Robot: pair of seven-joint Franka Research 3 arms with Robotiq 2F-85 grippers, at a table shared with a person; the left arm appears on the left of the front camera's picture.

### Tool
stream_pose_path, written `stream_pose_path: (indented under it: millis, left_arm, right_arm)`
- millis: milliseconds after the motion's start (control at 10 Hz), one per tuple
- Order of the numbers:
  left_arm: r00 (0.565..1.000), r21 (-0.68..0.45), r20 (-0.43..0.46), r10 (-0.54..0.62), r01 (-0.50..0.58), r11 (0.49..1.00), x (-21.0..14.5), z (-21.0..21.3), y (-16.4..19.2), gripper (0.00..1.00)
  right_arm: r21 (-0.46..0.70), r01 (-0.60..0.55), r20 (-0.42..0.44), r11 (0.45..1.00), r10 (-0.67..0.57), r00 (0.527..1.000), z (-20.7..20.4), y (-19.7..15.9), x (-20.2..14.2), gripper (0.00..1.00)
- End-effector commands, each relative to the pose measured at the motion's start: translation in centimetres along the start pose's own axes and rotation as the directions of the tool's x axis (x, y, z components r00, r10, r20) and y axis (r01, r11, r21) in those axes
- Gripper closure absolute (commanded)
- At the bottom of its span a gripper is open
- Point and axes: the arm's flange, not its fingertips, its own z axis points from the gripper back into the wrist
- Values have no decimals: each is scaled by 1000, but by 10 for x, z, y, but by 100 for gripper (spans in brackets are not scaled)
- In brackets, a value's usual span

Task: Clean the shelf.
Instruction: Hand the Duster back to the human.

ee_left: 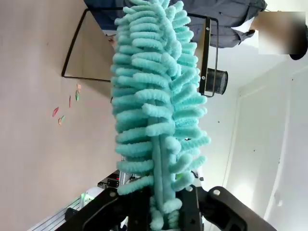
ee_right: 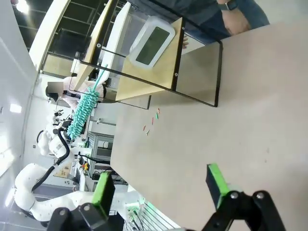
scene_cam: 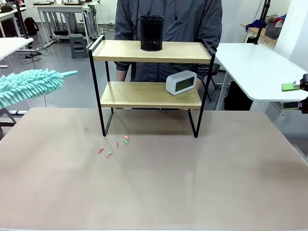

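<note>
Your left gripper (ee_left: 161, 211) is clamped on the fluffy teal chenille duster (ee_left: 156, 106) — held up off the table's left side. Your right gripper (ee_right: 161, 185) hangs with green pads spread wide, holding nothing. The two-tier wooden shelf in its black metal frame (scene_cam: 149, 94) stands at the far middle of the table, a black mesh cup (scene_cam: 151, 32) on top, a white digital clock (scene_cam: 181, 82) on the lower board — small coloured scraps (scene_cam: 114, 146) lie just before it.

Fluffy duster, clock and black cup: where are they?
Fluffy duster (scene_cam: 26, 85): front view, middle of its teal head.
Clock (scene_cam: 181, 82): front view, its screen face.
Black cup (scene_cam: 151, 33): front view, its mesh wall.
</note>
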Motion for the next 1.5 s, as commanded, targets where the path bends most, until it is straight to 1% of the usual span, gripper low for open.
stream_pose_path:
  millis: [0,900,1000,1100,1200,1300,1400]
  left_arm:
    - [987,6,56,-153,153,988,-13,12,-23,100]
    - [987,6,56,-153,153,988,-13,12,-23,100]
    - [990,9,49,-133,132,991,-11,11,-23,41]
    - [991,34,25,-132,131,991,-10,7,-25,25]
    - [991,11,3,-133,133,991,-10,4,-29,0]
    - [990,7,-9,-137,137,990,-11,0,-31,0]
    - [989,-10,-56,-135,135,991,-13,-7,-26,0]
  right_arm:
    - [1,-22,-5,1000,22,1000,3,-3,0,0]
    - [1,-22,-5,1000,22,1000,3,-3,0,0]
    - [1,-22,-5,1000,22,1000,3,-3,0,0]
    - [1,-22,-5,1000,22,1000,3,-3,0,0]
    - [1,-22,-5,1000,22,1000,3,-3,0,0]
    - [1,-22,-5,1000,22,1000,3,-3,0,0]
    - [1,-22,-5,1000,22,1000,3,-3,0,0]
